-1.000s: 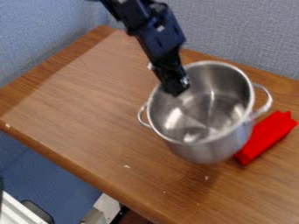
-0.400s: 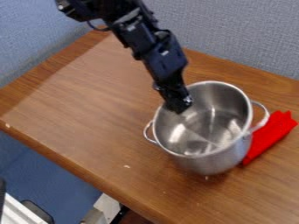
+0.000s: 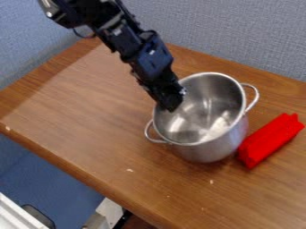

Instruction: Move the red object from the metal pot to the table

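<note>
The red object (image 3: 270, 140), a bright red block, lies flat on the table (image 3: 72, 98) just right of the metal pot (image 3: 223, 136), outside it. The shiny pot stands mid-table, slightly tilted, with nothing visible inside. My gripper (image 3: 171, 98) comes down from the upper left onto the pot's left rim. Its dark fingers are shut, and they appear to pinch the rim wall.
The wooden table's front edge runs diagonally along the lower left, with blue floor beyond it. A blue wall stands behind. Bare wood spreads left of the pot and in front of it. The red block lies close to the table's right side.
My arm has swung leftward and lower while its fingertips stayed at the pot's rim. The pot has shifted and turned a little with it. The red block remains on the table beside the pot.
</note>
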Motion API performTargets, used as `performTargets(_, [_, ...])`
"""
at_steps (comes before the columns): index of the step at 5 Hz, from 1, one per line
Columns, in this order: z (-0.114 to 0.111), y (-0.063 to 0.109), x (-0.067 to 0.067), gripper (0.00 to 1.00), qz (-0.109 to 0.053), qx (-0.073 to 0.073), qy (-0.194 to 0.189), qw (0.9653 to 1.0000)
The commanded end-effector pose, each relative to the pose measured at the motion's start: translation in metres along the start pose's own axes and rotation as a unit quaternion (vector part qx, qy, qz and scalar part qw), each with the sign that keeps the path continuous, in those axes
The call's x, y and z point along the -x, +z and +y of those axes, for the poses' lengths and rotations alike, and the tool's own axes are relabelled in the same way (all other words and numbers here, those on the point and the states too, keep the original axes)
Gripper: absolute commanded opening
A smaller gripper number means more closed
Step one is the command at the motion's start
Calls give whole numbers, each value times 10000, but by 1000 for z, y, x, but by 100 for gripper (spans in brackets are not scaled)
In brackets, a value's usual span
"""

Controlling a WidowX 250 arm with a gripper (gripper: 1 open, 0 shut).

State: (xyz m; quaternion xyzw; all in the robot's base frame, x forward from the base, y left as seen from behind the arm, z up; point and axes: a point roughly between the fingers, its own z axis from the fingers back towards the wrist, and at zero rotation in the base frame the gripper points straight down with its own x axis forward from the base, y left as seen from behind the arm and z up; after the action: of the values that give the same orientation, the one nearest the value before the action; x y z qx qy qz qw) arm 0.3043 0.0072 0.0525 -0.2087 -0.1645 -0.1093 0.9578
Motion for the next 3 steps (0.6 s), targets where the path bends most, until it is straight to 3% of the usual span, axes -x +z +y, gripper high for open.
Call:
performTargets(1, [3, 16, -19, 0, -407, -96, 105, 9991])
performTargets(3, [3, 17, -19, 0, -413, -31, 155, 9990])
